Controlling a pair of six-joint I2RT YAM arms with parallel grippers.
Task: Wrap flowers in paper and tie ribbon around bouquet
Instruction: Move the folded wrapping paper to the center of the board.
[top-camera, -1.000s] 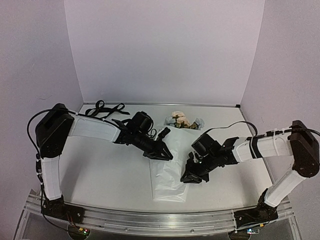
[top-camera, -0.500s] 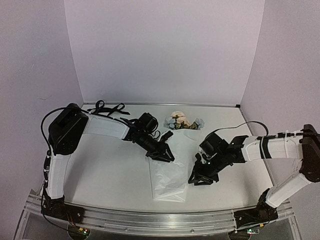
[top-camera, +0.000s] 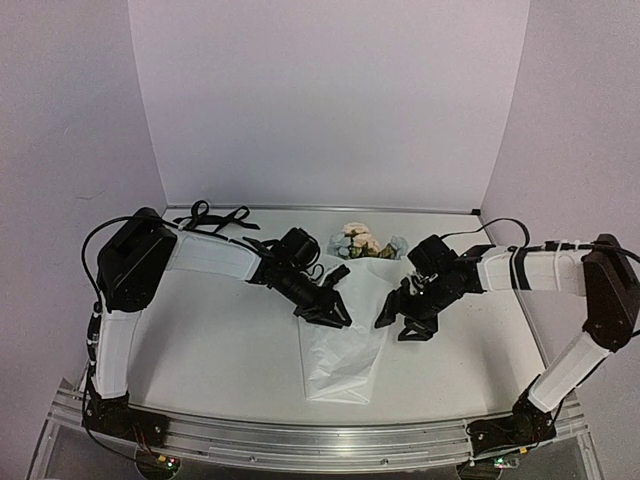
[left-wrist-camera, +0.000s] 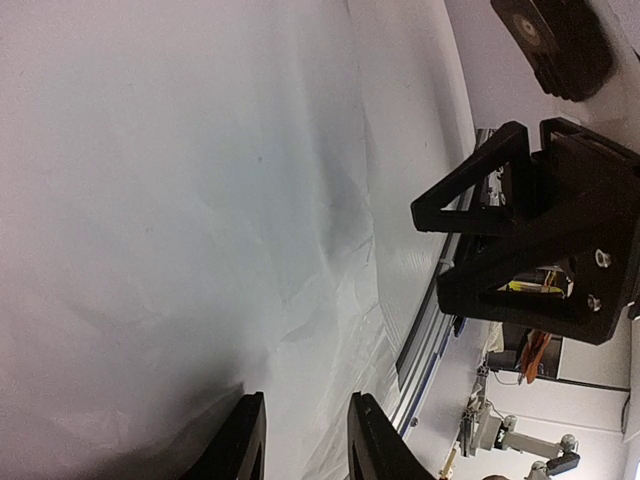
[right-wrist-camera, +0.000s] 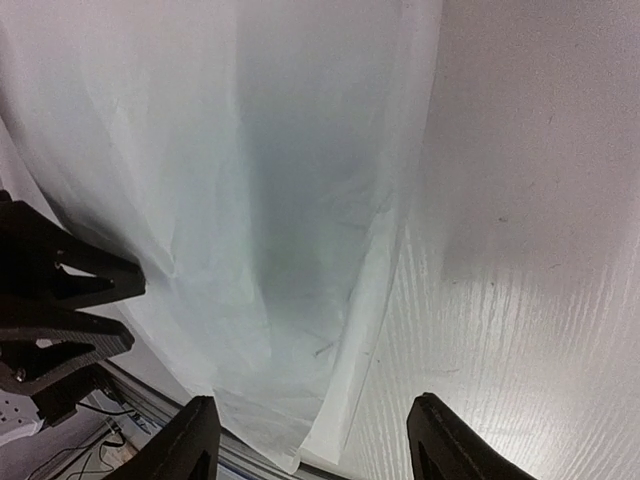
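Paper (top-camera: 340, 365) between left pincer (top-camera: 335, 319), narrow-gapped, and right pincer (top-camera: 402, 328), wide; ribbon (top-camera: 215, 218) lettering unreadable.

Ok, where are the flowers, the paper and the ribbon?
flowers (top-camera: 358, 238), top view, on the peach blooms.
paper (top-camera: 340, 365), top view, on its near half.
ribbon (top-camera: 212, 220), top view, on its tangled loops.
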